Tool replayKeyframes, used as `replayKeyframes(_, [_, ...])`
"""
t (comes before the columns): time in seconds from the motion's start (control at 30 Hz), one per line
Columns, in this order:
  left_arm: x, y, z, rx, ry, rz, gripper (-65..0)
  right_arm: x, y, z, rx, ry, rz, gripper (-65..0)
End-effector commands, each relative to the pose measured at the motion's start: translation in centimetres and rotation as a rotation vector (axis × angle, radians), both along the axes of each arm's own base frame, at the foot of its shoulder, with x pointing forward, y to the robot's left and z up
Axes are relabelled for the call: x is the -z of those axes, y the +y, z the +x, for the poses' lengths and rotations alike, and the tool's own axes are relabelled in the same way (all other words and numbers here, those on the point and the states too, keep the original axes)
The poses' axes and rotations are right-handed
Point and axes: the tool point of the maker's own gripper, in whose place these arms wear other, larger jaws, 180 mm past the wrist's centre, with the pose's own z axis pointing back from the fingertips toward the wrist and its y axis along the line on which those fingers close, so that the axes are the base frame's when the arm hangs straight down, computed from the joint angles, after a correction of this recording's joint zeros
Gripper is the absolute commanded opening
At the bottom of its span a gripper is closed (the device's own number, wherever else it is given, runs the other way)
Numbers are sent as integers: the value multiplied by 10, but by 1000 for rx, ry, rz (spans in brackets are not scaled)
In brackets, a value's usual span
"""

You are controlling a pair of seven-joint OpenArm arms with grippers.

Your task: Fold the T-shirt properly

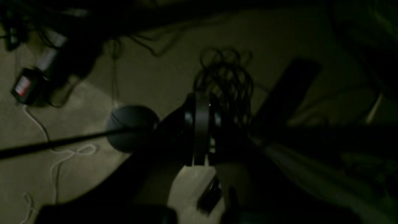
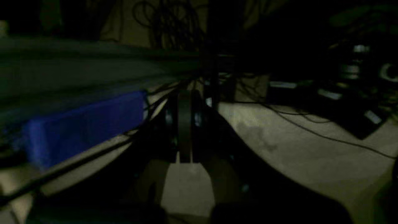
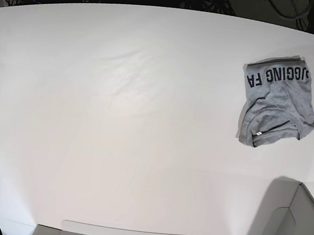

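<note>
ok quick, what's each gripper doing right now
Left gripper: closed, holding nothing, off the table.
Right gripper: closed, holding nothing, off the table.
The heather-grey cotton T-shirt lies untouched on the white table.

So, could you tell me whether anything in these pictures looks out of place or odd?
Yes. The T-shirt lies bunched in a crooked heap near the table's right edge in the base view, lettering partly hidden and neck tag showing. Both wrist views are dark and show the floor and cables, not the table.
</note>
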Motion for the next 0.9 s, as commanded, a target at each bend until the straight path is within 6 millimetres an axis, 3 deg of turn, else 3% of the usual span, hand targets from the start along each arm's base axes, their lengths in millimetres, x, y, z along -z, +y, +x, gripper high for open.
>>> replayKeyframes(0.0, [9, -1, -12, 6, 42, -1, -650, 5, -9, 0, 15, 5, -1, -650])
replayKeyframes(0.17, [60, -23, -31, 26, 197, -99, -650, 49, -45, 7, -4, 89, -80, -650])
replayKeyframes(0.27, [81, -24, -37, 23, 282, -145, -650, 68, -60, 5, 45, 97, -110, -650])
replayKeyframes(0.37, [95, -29, -36, 36, 361, -192, -650, 85, -89, 0, 109, 139, -169, -650])
replayKeyframes(0.47, [102, -31, -18, 147, 408, -211, -650, 96, -137, -10, 148, 237, -359, -650])
replayKeyframes(0.53, [104, -22, 4, 209, 388, -189, -650, 98, -161, -12, 93, 265, -508, -650])
replayKeyframes(0.7, [101, 2, 8, 221, 393, -153, -650, 83, -212, 13, -103, 219, -892, -650])
replayKeyframes(0.87, [101, 3, 7, 221, 394, -151, -650, 73, -229, 31, -106, 187, -1020, -650])
